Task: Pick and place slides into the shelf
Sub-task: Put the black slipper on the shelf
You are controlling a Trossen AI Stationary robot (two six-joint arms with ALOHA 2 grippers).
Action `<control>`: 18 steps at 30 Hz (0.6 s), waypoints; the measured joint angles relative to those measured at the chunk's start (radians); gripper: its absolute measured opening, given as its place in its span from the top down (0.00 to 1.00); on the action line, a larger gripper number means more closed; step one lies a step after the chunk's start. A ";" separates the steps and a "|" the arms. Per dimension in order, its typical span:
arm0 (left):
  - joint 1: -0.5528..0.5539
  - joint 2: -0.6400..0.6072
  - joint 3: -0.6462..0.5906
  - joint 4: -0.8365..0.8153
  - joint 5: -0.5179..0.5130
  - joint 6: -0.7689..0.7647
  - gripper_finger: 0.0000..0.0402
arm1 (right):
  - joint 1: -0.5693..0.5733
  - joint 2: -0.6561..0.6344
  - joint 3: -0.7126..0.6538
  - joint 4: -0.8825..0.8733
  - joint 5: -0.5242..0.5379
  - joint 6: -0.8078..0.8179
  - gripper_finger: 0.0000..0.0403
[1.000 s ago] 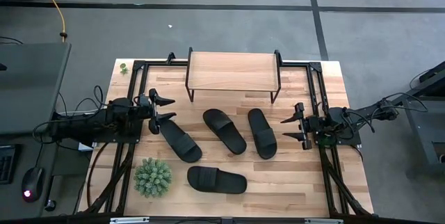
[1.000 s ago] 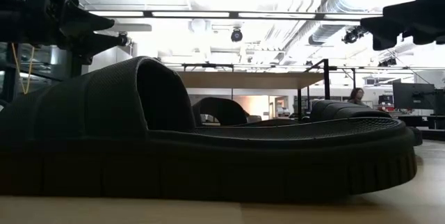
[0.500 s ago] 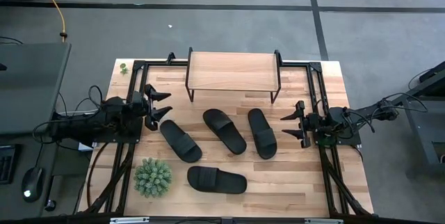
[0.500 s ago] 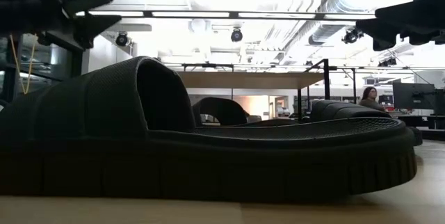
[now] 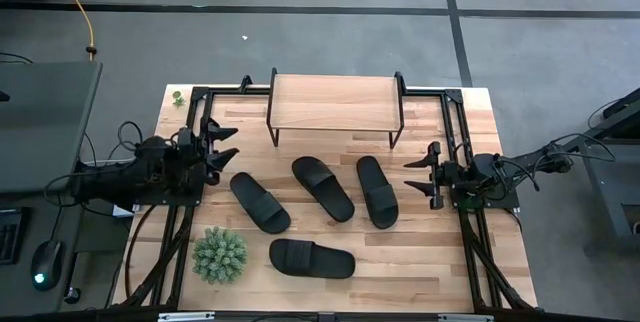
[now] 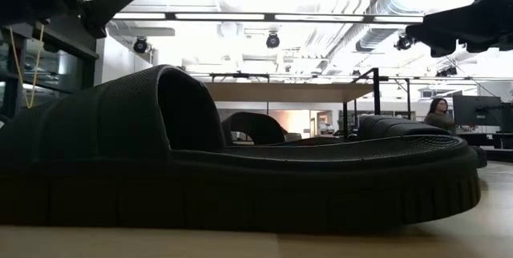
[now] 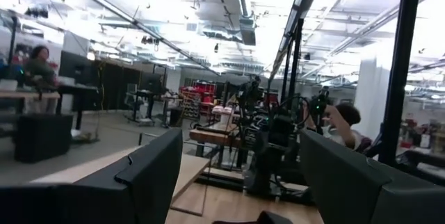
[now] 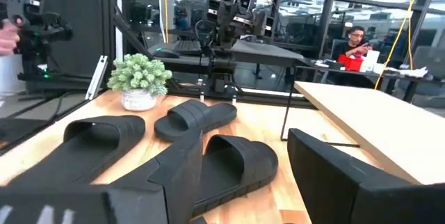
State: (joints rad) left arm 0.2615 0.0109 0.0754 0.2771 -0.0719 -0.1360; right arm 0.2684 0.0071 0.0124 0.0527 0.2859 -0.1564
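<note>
Four black slides lie sole-down on the wooden table: one [image 5: 259,202] nearest my left gripper, two side by side at the middle [image 5: 322,188] [image 5: 376,191], and one [image 5: 311,259] near the table's near edge, which fills the low view [image 6: 240,170]. The shelf [image 5: 335,102] stands on thin black legs at the far edge. My left gripper [image 5: 232,144] hovers open at the table's left side, above and to the far left of the nearest slide. My right gripper [image 5: 408,177] hovers open at the right side, just right of the slide [image 8: 236,161].
A small potted plant [image 5: 219,254] stands near the table's near left corner, beside the nearest slide. Black frame rails [image 5: 455,132] run along both sides of the table. Bare wood lies between the shelf and the slides. A person [image 6: 439,112] sits in the room beyond.
My left gripper has drawn back toward the table's left edge and a little toward the far edge, rising as it went; its fingers stay open. The slides have not moved.
</note>
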 joint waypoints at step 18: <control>0.000 0.000 0.010 -0.017 0.008 -0.024 0.33 | 0.000 0.012 0.158 -0.164 0.119 -0.108 0.49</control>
State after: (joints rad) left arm 0.2618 0.0109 0.0849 0.2600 -0.0635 -0.1602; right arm 0.2684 0.0192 0.1701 -0.1118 0.4046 -0.2645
